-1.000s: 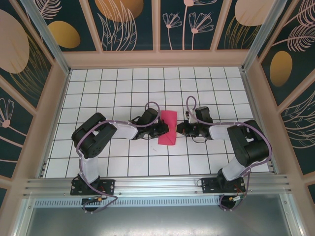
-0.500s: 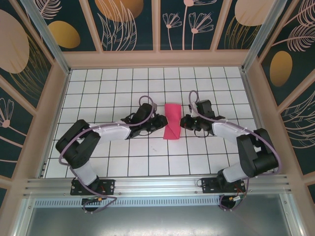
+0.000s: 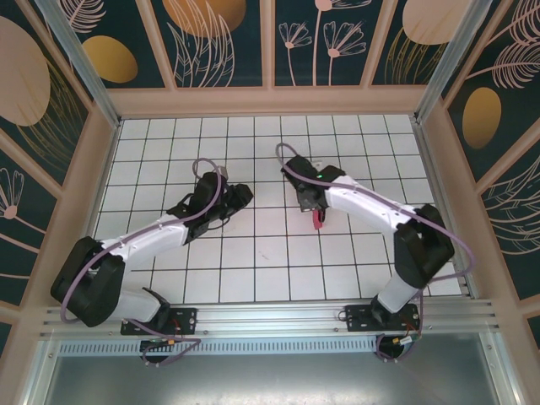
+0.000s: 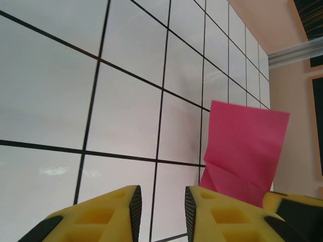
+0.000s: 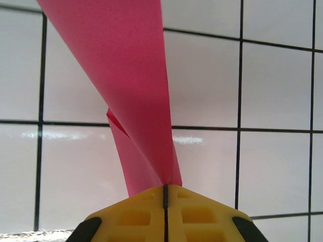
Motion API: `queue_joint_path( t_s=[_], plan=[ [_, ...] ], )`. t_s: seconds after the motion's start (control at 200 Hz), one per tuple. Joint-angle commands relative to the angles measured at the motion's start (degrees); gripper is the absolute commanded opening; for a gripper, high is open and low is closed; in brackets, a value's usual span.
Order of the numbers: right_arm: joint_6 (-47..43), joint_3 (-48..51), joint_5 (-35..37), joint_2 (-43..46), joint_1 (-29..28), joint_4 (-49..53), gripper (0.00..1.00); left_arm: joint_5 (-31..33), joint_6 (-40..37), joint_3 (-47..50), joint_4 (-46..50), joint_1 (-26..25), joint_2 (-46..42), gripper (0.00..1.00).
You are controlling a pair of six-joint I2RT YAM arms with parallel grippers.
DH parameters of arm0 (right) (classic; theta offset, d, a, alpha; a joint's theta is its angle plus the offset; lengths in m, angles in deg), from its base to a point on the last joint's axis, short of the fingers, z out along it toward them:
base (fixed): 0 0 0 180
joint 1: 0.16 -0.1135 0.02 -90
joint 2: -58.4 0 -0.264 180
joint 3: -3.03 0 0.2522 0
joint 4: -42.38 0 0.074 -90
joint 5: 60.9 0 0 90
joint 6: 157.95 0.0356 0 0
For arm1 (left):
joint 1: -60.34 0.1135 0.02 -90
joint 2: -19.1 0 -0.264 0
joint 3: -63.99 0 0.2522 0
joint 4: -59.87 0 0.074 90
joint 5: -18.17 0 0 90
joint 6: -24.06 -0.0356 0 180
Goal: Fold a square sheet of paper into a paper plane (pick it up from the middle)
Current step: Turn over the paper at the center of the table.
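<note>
Paper (image 5: 136, 75) between outstretched right fingers (image 5: 202, 217)

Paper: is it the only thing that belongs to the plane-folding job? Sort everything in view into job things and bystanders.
Job: paper, pinched in the shut right tool; left tool, open, holding nothing.
Just there: table; patterned walls; metal rail.

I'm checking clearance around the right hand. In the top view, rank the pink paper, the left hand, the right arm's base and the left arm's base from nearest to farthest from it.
1. Pink paper: pinched in the right hand itself.
2. Left hand: off to its left, apart.
3. Right arm's base: near edge, right side.
4. Left arm's base: near edge, far left.
</note>
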Motion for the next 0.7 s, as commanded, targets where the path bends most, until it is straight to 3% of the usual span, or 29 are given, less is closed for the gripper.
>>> queue_joint_path(
  t_s=[0.0,0.18,0.375,0.595,0.696],
  plan=[
    [4.31,-4.96,6.4,-6.44,-5.9,10.64,0.14,1.46,-0.64,2.93,1.92,2.48,-3.63,0.32],
    [5.56,-16.52,0.7,-16.95,-15.1,9.72,0.22,1.26,-0.4,7.47,2.58,6.82,-9.04,0.33],
    [4.17,-26.93,-6.12,-23.5,-18.9,7.8,0.31,2.08,-1.04,8.94,4.9,9.12,-12.88,0.33],
    [2.66,-18.74,-18.79,-14.41,-18.3,-6.7,0.34,1.78,0.06,11.63,3.86,10.6,-14.98,0.35],
    [4.33,-11.99,-17.27,-4.5,-17.96,-12.49,0.34,-1.89,-0.88,11.84,0.43,10.6,-13.7,0.35]
  ],
)
